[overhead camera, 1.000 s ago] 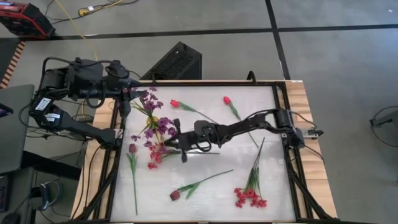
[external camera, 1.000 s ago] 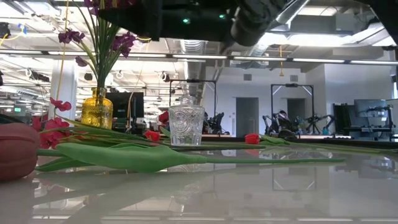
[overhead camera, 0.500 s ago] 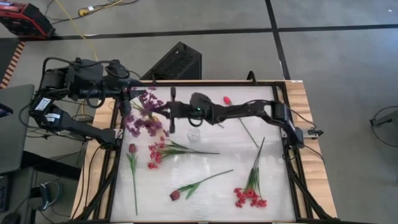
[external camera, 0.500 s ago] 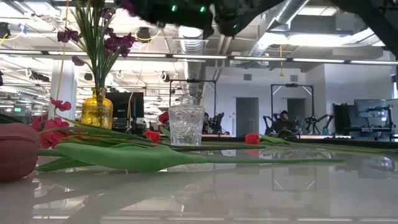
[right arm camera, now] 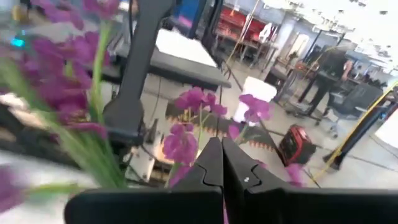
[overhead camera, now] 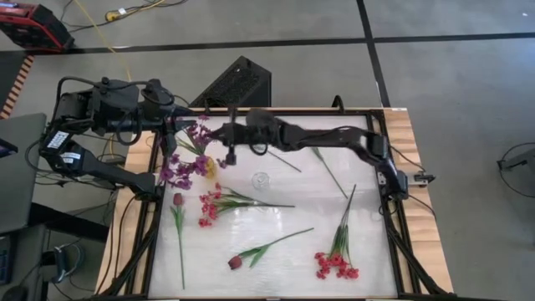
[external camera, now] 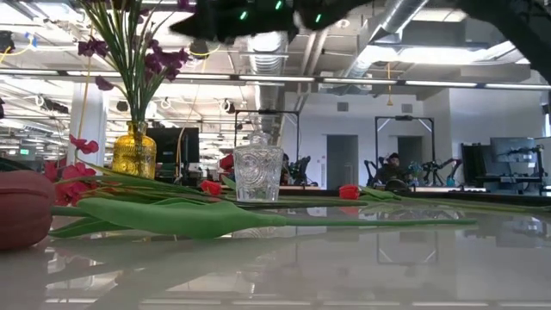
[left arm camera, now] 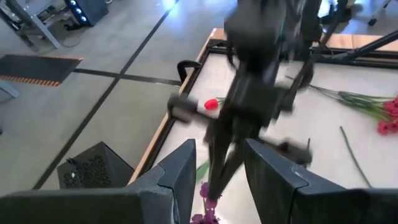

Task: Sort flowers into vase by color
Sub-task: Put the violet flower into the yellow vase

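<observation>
Right hand (overhead camera: 227,144) now nearer yellow vase (overhead camera: 206,166) — purple spray (overhead camera: 180,170) raised, clamped

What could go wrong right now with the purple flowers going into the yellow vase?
1. The right gripper holds the purple spray at the yellow vase; the stems lean, so releasing might tip the vase or spill them.
2. The left gripper sits close by at the table's edge; the arms could collide.
3. Pulling back, the right arm may clip the clear glass vase.
</observation>
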{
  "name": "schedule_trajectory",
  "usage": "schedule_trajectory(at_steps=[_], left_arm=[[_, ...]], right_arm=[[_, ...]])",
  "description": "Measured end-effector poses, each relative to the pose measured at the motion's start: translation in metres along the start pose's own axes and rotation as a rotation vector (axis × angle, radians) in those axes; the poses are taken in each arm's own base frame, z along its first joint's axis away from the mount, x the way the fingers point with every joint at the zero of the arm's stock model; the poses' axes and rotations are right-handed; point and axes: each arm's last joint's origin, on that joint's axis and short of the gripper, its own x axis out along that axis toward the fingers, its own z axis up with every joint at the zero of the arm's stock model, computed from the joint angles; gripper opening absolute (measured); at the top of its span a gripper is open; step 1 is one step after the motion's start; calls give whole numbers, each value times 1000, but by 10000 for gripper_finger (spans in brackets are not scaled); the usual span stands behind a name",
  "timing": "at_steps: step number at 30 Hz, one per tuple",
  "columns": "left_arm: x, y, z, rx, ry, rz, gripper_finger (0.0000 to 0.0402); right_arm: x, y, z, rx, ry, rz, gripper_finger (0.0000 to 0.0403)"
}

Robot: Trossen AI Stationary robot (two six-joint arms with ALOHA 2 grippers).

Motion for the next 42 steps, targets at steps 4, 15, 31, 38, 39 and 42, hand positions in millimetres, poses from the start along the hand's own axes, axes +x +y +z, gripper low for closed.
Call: schedule_trajectory(at_steps=[4, 15, 31, 38, 39, 42], left_arm=[[0, 0, 0, 17, 0, 0, 123], [0, -1, -2, 25, 16, -26, 123], [0, -1, 3, -64, -31, -26, 123], [0, -1, 3, -63, -29, -23, 123], [0, -1, 3, -63, -29, -23, 123], [0, -1, 3, -62, -26, -23, 123]], right_arm=[[-27, 0, 30, -71, 103, -4, 16], [-61, 102, -18, -58, -18, 72, 16], [41, 160, -36, -157, -132, 7, 16], [75, 138, -41, -114, -174, -150, 16], [78, 134, -40, -110, -175, -185, 16], [84, 120, -38, -117, -130, -275, 16]])
